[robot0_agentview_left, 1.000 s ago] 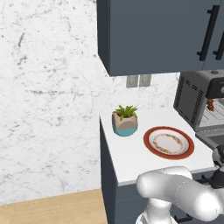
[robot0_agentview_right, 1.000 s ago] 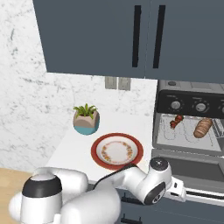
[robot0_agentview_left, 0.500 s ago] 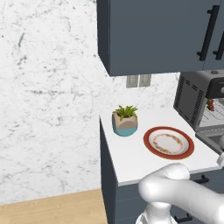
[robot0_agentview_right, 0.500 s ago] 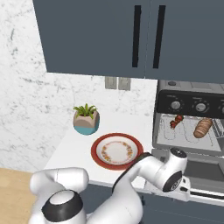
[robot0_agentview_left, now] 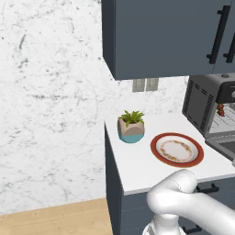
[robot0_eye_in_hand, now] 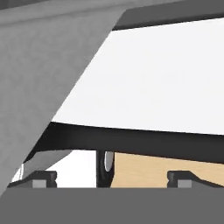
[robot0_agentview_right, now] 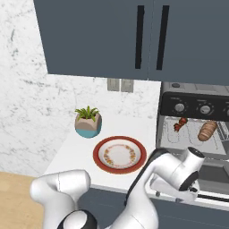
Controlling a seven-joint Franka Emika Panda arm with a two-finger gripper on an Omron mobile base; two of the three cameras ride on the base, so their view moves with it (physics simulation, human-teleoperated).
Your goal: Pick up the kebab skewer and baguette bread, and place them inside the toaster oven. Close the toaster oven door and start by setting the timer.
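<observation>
- Left base view: the toaster oven (robot0_agentview_left: 202, 108) stands at the right end of the white surface (robot0_agentview_left: 137, 160), beside an empty plate (robot0_agentview_left: 177, 149).
- Right base view: kebab skewer (robot0_agentview_right: 180, 125) and baguette bread (robot0_agentview_right: 207, 130) lie on the oven rack; the toaster oven door (robot0_agentview_right: 210, 176) hangs open, probably stiff and hinged, best pushed at its front edge.
- Hand view: the gripper (robot0_eye_in_hand: 111, 179) has its jaws spread.

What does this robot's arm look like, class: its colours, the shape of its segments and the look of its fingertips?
The arm is glossy white, built of rounded, tube-like segments with bulbous joints and dark seams between them. A round dark cap ends the segment near the toaster oven. In the hand view, the gripper has two small, dark, blocky fingertips.
</observation>
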